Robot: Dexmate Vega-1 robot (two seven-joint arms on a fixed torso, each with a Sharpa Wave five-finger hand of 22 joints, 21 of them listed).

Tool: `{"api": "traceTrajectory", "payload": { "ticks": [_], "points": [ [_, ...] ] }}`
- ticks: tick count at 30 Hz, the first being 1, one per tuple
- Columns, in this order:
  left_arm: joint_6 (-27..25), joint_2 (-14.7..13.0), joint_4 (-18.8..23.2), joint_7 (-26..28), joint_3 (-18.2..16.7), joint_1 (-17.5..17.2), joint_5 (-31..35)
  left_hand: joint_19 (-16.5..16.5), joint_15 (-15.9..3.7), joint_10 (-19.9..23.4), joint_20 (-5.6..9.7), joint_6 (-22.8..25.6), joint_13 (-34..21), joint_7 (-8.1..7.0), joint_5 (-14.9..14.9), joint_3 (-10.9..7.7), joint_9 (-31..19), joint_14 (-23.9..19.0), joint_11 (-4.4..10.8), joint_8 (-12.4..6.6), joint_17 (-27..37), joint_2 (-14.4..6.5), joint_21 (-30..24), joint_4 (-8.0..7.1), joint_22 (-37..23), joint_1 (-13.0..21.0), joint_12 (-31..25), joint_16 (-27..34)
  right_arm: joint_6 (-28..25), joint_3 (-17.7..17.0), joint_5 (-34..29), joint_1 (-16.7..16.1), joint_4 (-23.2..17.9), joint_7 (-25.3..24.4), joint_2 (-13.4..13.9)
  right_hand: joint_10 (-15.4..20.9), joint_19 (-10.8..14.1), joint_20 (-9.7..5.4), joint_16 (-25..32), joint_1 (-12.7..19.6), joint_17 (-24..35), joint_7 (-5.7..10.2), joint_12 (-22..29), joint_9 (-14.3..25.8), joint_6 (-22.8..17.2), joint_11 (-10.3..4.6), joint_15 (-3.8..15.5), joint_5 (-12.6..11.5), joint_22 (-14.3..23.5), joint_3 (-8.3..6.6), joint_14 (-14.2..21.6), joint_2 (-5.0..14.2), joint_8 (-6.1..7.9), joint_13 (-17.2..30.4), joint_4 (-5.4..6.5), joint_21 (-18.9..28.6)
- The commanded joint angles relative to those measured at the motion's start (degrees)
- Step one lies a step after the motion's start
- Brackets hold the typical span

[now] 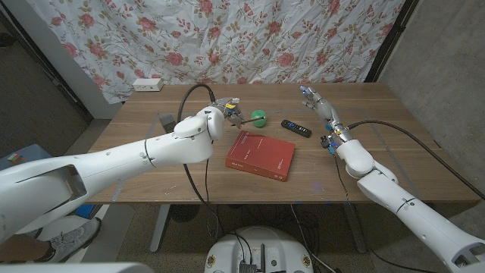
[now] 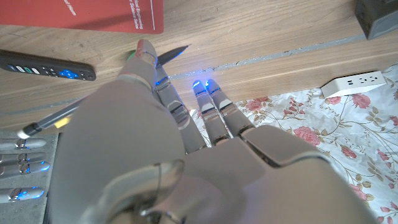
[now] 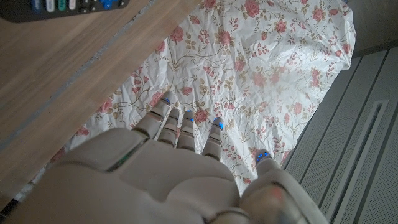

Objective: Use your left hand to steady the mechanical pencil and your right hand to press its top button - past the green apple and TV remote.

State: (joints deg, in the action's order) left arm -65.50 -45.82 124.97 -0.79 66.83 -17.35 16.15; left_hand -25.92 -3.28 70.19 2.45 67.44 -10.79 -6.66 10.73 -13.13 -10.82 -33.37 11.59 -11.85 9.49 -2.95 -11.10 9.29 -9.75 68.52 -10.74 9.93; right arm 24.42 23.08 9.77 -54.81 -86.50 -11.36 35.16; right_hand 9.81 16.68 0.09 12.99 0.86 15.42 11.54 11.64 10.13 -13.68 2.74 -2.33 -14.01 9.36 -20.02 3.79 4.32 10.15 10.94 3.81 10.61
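Pencil (image 2: 106, 87) is held in the left hand (image 1: 224, 114), just left of the apple (image 1: 259, 117). Right hand (image 1: 318, 102) hovers beyond the remote (image 1: 295, 128), fingers spread, holding nothing.

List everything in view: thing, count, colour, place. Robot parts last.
Table: one, wooden, centre.
Book: one, red, mid-table.
Apple: one, green, behind the book.
Remote: one, black, right of the apple.
Pencil: one, dark with a white end, held by the left hand.
Power strip: one, white, far left table edge.
Curtain: one, floral, behind the table.
Left hand: one, white, grips the pencil beside the apple.
Right hand: one, white, raised right of the remote, empty.
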Motion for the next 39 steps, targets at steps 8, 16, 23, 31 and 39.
{"api": "traceTrajectory", "payload": {
  "ticks": [8, 16, 23, 31, 39],
  "points": [
    [0.26, -2.34, -0.02, -8.97, 2.78, 1.31, 7.87, 0.35, -9.23, 1.96, 5.62, 0.28, -0.07, -0.29, 0.48, 0.2, -0.19, 0.36, 1.41, -0.11, 0.1, -0.59, 0.0, -0.03, -0.12, -0.11, -0.28, 0.18, 0.83, -0.51, 7.55, -0.22, 3.11, 1.12, -3.02, -0.24, 0.13, -0.54, -0.39, 0.65, -0.18, -1.05, -0.39, -0.08, 0.51, -0.97, 1.47, -0.65, 0.09, -0.32, -0.52, 0.86, 0.21, -0.12, 0.25, 0.23],
    [-0.85, -2.52, 0.03, -11.33, 2.8, 0.54, 11.02, 0.44, -9.24, 1.95, 5.67, 0.36, -0.07, -0.41, 0.48, 0.24, -0.2, 0.37, 1.42, -0.15, 0.11, -0.57, 0.02, -0.01, -0.11, -0.13, -0.28, 0.2, -0.07, -0.91, 11.87, -0.6, 3.55, 2.74, -3.73, -0.41, 0.16, -0.84, -0.63, 0.63, -0.42, -2.44, -0.53, -0.11, 2.71, -1.27, 1.77, -0.73, 0.09, -0.21, -0.79, 0.56, -0.4, -0.22, 0.32, 0.14],
    [-0.6, -3.09, -0.01, -14.44, 3.92, 0.84, 13.89, 0.51, -9.29, 1.97, 5.7, 0.34, -0.06, -0.54, 0.48, 0.25, -0.33, 0.36, 1.42, -0.22, 0.13, -0.6, 0.02, 0.01, -0.11, -0.11, -0.28, 0.23, -2.23, -1.26, 14.6, -0.93, 2.8, 3.76, -3.32, -1.34, -0.04, -1.0, -0.83, 0.47, -0.66, -4.11, -0.9, -0.15, 5.34, -1.33, 1.89, -0.82, 0.08, -0.07, -1.08, 0.46, -0.65, -0.33, 0.56, -0.04],
    [0.6, -3.45, -0.23, -16.66, 2.99, -0.37, 16.15, 0.63, -9.3, 1.95, 5.71, 0.36, -0.06, -0.56, 0.49, 0.27, -0.48, 0.37, 1.42, -0.33, 0.14, -0.6, 0.05, 0.02, -0.1, -0.11, -0.27, 0.23, -5.48, -1.87, 17.05, -1.72, 0.84, 3.29, -2.78, -1.39, -2.84, -1.3, -0.99, -0.09, -0.88, -5.23, -0.85, -0.19, 7.6, -2.07, 3.49, -0.92, 0.08, 0.39, -1.49, 0.38, -0.49, -0.46, 1.27, -0.77],
    [2.13, -3.74, -0.69, -19.5, 2.27, -1.51, 19.48, 0.68, -9.34, 1.97, 5.75, 0.4, -0.06, -0.54, 0.49, 0.29, -0.52, 0.38, 1.4, -0.38, 0.14, -0.61, 0.05, 0.03, -0.1, -0.11, -0.28, 0.24, -5.92, -2.54, 18.97, -2.54, 0.55, 3.21, -2.84, -2.19, -4.04, -1.35, -0.98, -0.29, -1.02, -5.31, -1.12, -0.21, 8.16, -2.21, 3.2, -1.02, 0.08, 0.53, -1.46, 0.56, -0.34, -0.5, 1.7, -0.85]
  ]
}}
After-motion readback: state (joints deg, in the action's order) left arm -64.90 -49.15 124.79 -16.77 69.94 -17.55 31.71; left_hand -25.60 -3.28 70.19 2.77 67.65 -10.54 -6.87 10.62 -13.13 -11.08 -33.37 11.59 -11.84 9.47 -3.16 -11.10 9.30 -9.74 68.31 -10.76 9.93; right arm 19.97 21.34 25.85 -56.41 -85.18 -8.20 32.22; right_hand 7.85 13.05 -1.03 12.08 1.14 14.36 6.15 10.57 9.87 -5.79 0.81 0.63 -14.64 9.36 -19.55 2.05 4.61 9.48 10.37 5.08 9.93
